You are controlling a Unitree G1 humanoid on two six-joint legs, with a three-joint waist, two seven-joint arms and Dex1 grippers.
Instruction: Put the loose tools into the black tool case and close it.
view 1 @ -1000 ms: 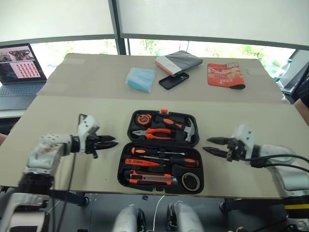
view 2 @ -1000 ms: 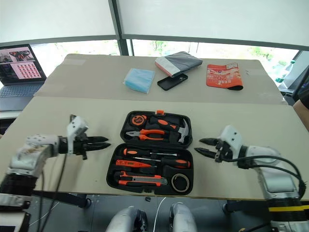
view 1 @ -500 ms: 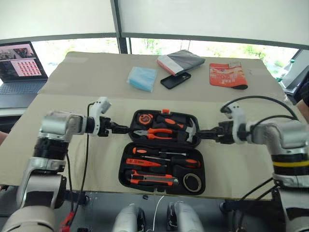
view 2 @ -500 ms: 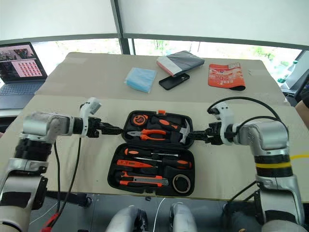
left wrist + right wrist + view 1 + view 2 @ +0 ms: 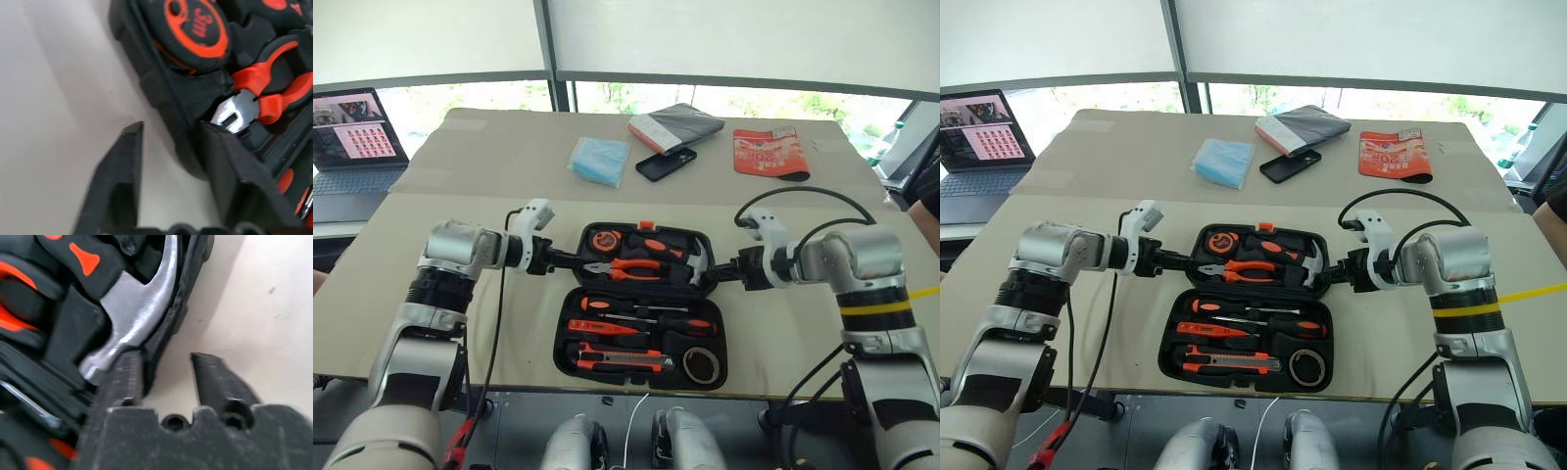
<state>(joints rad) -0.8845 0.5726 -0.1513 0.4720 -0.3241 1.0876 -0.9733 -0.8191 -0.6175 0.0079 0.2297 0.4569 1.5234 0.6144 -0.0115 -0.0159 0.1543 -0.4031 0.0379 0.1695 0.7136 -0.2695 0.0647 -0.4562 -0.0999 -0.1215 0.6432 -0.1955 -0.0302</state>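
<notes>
Here both grippers, left gripper (image 5: pixel 570 259); right gripper (image 5: pixel 713 273), straddle the open black tool case (image 5: pixel 641 305) rim, fingers parted

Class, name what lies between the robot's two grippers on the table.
In the left eye view, the far half of the black tool case lies between the left gripper and right gripper, holding tape measure, pliers and hammer.

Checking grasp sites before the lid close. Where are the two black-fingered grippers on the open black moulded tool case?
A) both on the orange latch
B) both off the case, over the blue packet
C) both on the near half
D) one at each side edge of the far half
D: the left gripper straddles the left edge of the far half of the black moulded tool case, and the right gripper straddles the right edge, by the hammer.
</notes>
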